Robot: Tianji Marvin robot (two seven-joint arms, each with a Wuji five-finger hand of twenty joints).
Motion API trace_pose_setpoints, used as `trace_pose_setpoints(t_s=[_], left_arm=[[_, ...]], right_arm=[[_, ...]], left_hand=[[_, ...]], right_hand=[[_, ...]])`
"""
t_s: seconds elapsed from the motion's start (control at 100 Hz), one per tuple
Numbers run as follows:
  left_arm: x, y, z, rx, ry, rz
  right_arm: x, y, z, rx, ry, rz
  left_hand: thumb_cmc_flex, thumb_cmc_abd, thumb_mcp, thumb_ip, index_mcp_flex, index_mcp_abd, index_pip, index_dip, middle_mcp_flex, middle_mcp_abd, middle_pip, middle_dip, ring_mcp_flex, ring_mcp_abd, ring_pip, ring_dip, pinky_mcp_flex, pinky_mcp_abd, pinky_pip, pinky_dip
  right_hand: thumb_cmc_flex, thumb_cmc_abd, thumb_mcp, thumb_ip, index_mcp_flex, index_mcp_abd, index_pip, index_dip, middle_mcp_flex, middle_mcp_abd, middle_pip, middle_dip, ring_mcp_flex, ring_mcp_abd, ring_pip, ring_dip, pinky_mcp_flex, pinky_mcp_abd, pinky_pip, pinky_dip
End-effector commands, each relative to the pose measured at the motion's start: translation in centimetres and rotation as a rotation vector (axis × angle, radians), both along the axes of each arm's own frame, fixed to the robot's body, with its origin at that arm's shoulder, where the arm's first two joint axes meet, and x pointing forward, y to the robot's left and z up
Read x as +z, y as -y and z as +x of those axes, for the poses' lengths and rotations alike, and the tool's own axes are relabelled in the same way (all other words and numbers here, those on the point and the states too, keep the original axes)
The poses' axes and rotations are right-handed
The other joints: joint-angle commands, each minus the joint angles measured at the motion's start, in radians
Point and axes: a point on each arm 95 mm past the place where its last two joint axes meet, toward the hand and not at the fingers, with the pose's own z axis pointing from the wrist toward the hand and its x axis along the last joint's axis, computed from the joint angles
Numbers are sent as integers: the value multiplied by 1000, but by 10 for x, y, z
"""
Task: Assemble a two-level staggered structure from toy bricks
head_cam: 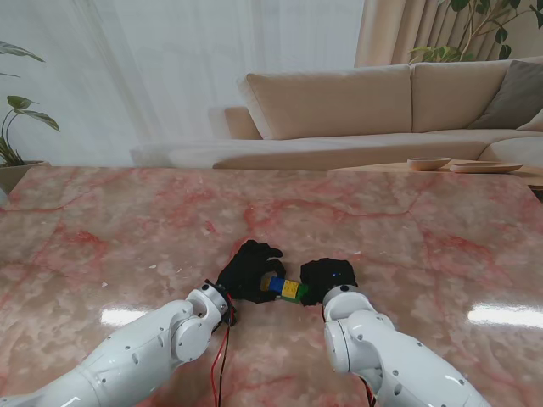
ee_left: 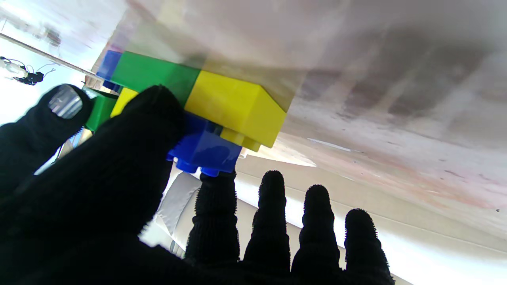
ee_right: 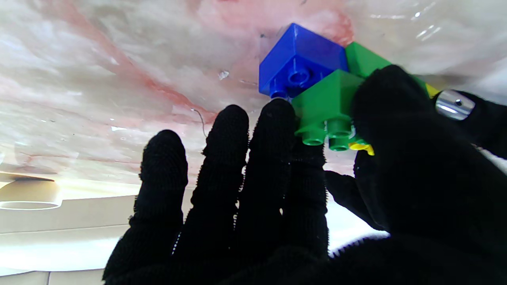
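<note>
A small brick structure (head_cam: 287, 288) sits on the marble table between my two black-gloved hands. In the left wrist view its table-level row reads blue (ee_left: 107, 63), green (ee_left: 154, 75), yellow (ee_left: 237, 107), and a blue brick (ee_left: 204, 152) sits on the upper level. My left hand (head_cam: 249, 270) pinches that upper blue brick between thumb (ee_left: 138, 130) and index finger (ee_left: 216, 198). In the right wrist view my right hand (head_cam: 329, 278) has thumb (ee_right: 396, 118) and index finger (ee_right: 277, 118) closed on an upper green brick (ee_right: 326, 103), beside a table-level blue brick (ee_right: 301, 59).
The pink marble table (head_cam: 127, 229) stretches wide on all sides of the hands. A beige sofa (head_cam: 382, 106) stands beyond its far edge, with shallow bowls (head_cam: 428, 163) on a low table at the far right. A plant (head_cam: 13, 127) is at the far left.
</note>
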Motion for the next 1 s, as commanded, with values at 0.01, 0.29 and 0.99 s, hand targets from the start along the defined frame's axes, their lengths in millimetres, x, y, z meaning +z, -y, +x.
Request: trace_pose_setpoints(t_s=[0.01,0.29,0.99], left_arm=[[-39,-18,-21,19,-85,76],[-38,-18,-21,24,-86,80],[-39,-15,-21,29,-87,70]], right_arm=[[-7,0,-3,-10,-30,-2],[-10,-1,-3,-17,-34,-10],[-14,0,-3,-24,-32,-26]], left_hand=[[-24,33,30,19,-3,-4,-4,17,9,-17,-12,3,15,14,-9,-1,-8,-1,-4,8],[-36,42,24,28,-3,5,-8,21,9,-13,-12,4,13,16,-10,0,-8,0,-5,5],[-57,58,5,41,-7,12,1,46,12,-11,-12,7,12,17,-10,1,-8,0,-6,1]], right_hand=[[21,87,42,-5,88,-85,109,36,4,6,22,17,15,1,24,18,-10,-14,42,25],[21,88,39,-5,88,-90,109,36,3,5,24,15,14,1,24,18,-10,-16,44,28],[15,96,22,-5,75,-90,104,38,-10,4,25,13,5,-1,22,17,-14,-20,43,31]])
